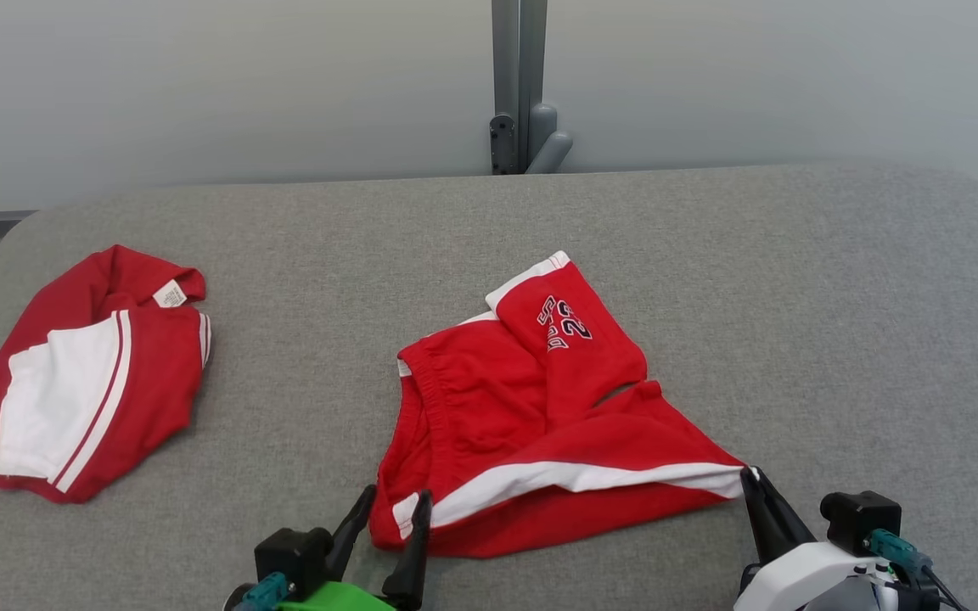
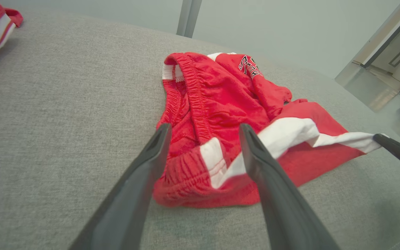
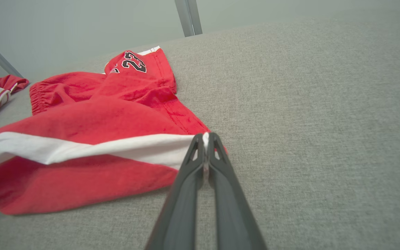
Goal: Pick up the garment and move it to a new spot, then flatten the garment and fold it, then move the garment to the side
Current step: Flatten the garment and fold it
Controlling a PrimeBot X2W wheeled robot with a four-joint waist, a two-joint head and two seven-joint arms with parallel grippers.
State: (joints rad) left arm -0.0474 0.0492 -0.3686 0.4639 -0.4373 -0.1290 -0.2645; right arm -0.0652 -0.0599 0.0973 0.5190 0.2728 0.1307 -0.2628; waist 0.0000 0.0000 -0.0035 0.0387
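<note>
The garment (image 1: 531,424) is a pair of red shorts with a white side stripe and a black number print, lying crumpled in the middle of the grey table. My right gripper (image 1: 750,475) is shut on the white-striped corner at the garment's right end; in the right wrist view the fingers (image 3: 205,139) pinch that white edge of the garment (image 3: 82,121). My left gripper (image 1: 394,505) stands open at the garment's near left corner, its two fingers straddling the waistband end of the garment (image 2: 217,114) in the left wrist view (image 2: 205,130). The right gripper's tip (image 2: 380,138) shows there too.
A second red and white garment (image 1: 90,373) lies folded at the table's left side. The grey fabric table (image 1: 837,297) has a rounded far edge, with a grey post (image 1: 519,85) and a pale wall behind it. Bare cloth surface lies to the right.
</note>
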